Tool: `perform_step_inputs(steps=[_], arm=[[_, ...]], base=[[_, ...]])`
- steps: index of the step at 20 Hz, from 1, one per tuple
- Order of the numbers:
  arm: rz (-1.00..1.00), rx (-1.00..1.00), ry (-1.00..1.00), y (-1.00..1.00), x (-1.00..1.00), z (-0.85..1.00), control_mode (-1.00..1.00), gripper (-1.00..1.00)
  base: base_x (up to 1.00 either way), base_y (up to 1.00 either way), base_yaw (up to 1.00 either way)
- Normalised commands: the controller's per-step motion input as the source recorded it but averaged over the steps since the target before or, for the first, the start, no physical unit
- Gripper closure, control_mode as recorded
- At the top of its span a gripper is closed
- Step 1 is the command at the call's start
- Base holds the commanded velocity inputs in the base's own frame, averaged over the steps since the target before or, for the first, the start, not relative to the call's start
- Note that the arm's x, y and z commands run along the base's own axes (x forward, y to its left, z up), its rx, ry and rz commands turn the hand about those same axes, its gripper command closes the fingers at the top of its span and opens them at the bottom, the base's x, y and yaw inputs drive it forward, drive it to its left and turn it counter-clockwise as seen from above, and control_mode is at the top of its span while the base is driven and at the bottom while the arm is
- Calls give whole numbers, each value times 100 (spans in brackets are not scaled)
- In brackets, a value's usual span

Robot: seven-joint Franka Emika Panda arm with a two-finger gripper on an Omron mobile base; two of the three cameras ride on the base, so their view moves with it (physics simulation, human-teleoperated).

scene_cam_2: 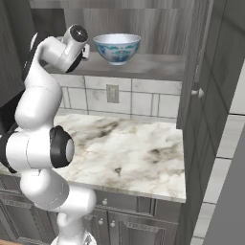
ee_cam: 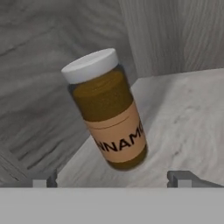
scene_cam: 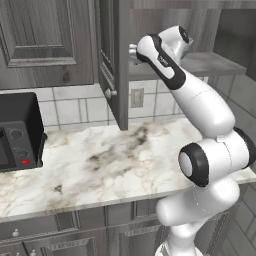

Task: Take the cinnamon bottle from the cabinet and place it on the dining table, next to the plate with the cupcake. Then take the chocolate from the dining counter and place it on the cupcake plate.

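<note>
The cinnamon bottle (ee_cam: pixel 107 113), amber-brown with a pale lid and a tan label, stands on the cabinet's inner shelf (ee_cam: pixel 188 118) near the back corner. It leans left in the rolled hand view. My gripper (ee_cam: pixel 113 179) is open just short of it, one fingertip (ee_cam: pixel 43 180) on each side of the bottle's base and not touching it. In the left base view the arm reaches up into the cabinet (scene_cam: pixel 112 65), with the hand (scene_cam: pixel 134 50) behind the open door's edge. The dining table, plate, cupcake and chocolate are out of view.
A blue-and-white bowl (scene_cam_2: pixel 117 47) sits on the same shelf, to the right of the hand. Open cabinet doors (scene_cam_2: pixel 201 72) flank the opening. Below lie a marble counter (scene_cam: pixel 115 160), a black oven (scene_cam: pixel 17 132) at its left and a wall outlet (scene_cam: pixel 136 97).
</note>
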Motion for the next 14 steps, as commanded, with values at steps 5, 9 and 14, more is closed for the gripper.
perform_step_inputs(steps=[5,9,14], arm=[[0,6,0,11,10,-5,-100,-100],[0,1,0,2,23,-4,-100,-100],[0,0,0,6,23,-15,-100,-100]], base=[[0,0,0],[0,0,0],[0,0,0]])
